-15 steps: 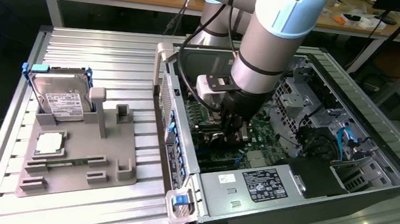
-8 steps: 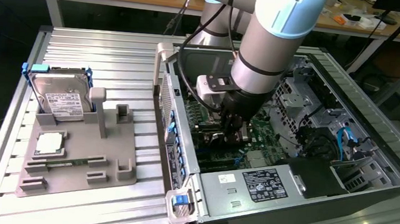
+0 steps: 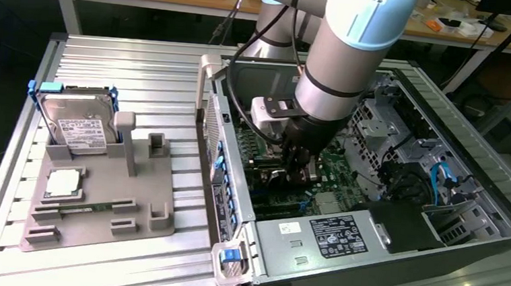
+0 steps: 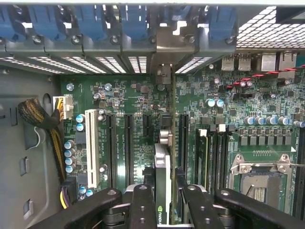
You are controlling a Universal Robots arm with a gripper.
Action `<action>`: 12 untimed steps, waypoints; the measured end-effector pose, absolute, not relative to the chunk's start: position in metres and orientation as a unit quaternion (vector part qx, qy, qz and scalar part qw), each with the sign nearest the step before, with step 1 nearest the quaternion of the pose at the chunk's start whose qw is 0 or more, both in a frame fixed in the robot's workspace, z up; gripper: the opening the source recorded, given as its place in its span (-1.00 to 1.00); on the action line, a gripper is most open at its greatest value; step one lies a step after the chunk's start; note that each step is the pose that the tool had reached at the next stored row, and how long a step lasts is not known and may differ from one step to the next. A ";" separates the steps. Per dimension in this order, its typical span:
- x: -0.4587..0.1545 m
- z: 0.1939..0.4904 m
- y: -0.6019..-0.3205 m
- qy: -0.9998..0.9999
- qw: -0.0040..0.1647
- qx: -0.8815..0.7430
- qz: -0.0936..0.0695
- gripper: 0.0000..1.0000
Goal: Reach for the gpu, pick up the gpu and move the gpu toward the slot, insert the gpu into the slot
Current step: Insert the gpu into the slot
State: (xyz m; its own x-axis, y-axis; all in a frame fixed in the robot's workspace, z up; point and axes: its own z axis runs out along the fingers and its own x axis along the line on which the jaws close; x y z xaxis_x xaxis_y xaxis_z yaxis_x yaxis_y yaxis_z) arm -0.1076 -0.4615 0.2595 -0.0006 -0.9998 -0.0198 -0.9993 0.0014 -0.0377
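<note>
Black claw (image 4: 163, 200) gripping thin gpu (image 4: 162, 167), green motherboard (image 4: 143, 102)

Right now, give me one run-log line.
gripper: shut on gpu | place: inside computer case | gpu: edge-on over motherboard slots

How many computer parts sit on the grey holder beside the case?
3: hard drive standing farthest back, processor chip in the middle, memory stick in front; none apparently hidden.
</note>
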 end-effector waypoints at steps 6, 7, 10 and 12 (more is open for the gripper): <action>-0.108 0.260 -0.462 0.707 0.021 -0.707 -0.007 -0.46; -0.108 0.260 -0.462 0.707 0.021 -0.707 -0.007 -0.46; -0.108 0.259 -0.462 0.707 0.021 -0.707 -0.007 -0.46; -0.108 0.259 -0.462 0.707 0.021 -0.707 -0.007 -0.46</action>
